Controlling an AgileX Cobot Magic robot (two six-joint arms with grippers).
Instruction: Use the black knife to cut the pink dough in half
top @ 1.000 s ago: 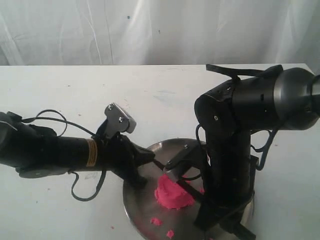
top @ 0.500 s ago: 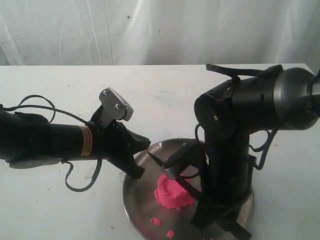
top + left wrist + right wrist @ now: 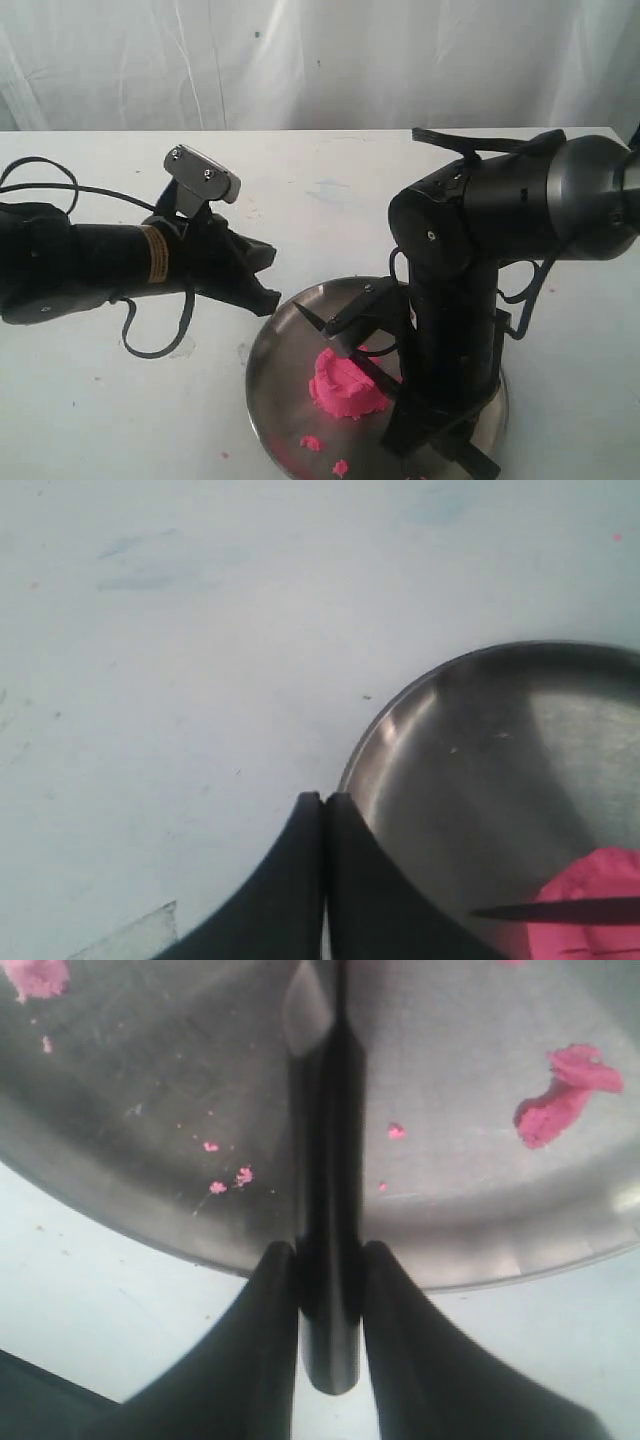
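The pink dough (image 3: 343,388) is one lump on the round steel plate (image 3: 262,365). The black knife (image 3: 311,319) slants across the lump's right side, its tip pointing toward the plate's far left rim. My right gripper (image 3: 425,425) is shut on the knife's handle (image 3: 328,1200) above the plate's near right rim (image 3: 480,1270). My left gripper (image 3: 266,294) is shut and empty, just outside the plate's left rim. In the left wrist view its fingertips (image 3: 325,798) touch beside the rim (image 3: 372,742), with the dough (image 3: 600,895) and the blade tip (image 3: 540,912) at the picture's edge.
Small pink crumbs (image 3: 312,442) lie on the plate's near part, and more pink bits (image 3: 560,1100) show in the right wrist view. The plate rests on a white table (image 3: 330,200) with a white curtain behind. My right arm (image 3: 480,230) stands tall over the plate's right side.
My left arm has drawn back to the left and upward, off the plate. The right arm and knife have stayed almost still over the dough.
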